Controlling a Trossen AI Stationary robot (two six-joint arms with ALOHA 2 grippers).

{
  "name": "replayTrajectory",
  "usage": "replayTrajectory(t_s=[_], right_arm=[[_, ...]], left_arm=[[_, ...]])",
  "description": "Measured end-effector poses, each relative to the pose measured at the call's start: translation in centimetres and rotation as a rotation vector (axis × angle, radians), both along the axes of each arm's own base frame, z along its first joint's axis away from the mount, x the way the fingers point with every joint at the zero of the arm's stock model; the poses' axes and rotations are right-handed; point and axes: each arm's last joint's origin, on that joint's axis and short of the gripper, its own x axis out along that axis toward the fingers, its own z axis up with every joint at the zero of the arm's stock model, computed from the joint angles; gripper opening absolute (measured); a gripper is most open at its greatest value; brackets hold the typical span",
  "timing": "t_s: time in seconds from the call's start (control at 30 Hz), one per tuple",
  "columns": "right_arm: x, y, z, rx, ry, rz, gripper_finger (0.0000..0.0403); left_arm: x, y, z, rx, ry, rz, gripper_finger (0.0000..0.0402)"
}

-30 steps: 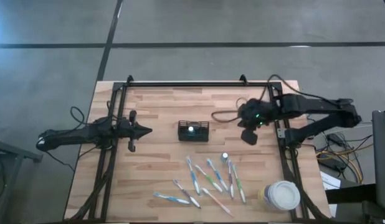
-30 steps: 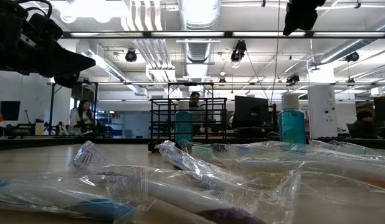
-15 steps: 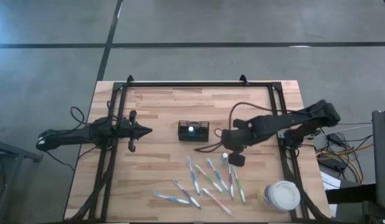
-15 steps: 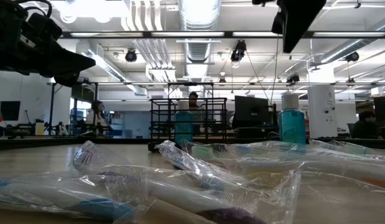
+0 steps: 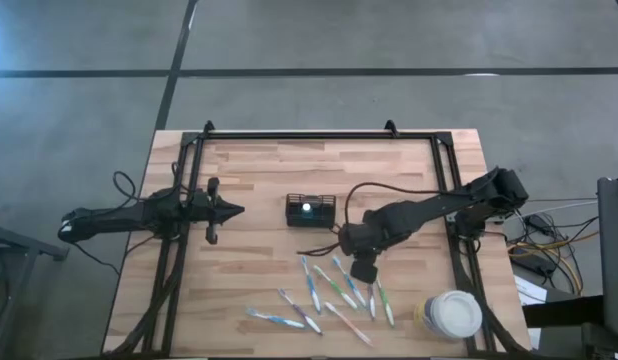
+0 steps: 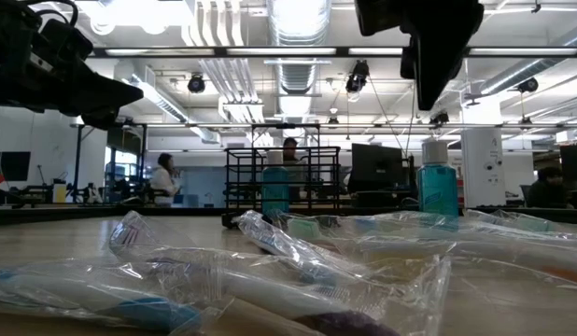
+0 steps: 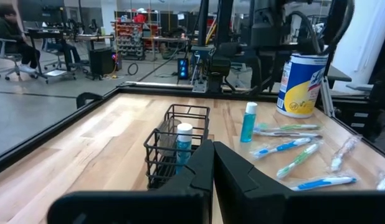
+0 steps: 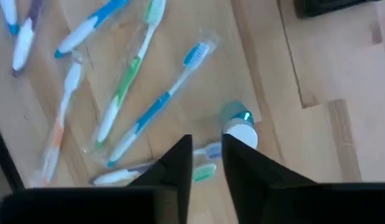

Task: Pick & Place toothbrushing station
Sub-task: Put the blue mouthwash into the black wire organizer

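Caddy mid-table; parted right end effector above wrapped toothbrushes, small bottle

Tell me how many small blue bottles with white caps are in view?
2. One bottle stands inside the black mesh caddy; the other bottle stands on the table beside the wrapped toothbrushes. More may be hidden, but none shows.

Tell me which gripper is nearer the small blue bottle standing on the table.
Right. The right gripper hovers almost directly over the bottle among the toothbrushes. The left gripper waits far off, beyond the black caddy.
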Motion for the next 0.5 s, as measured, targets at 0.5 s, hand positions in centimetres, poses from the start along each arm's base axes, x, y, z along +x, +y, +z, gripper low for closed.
replayTrajectory(t_s=[0.5], right_arm=[[0.1,-0.1,-1.2,-0.009,0.083,-0.215,0.0197]], left_arm=[[0.0,0.0,0.0,-0.005,0.000,-0.001,0.0009]])
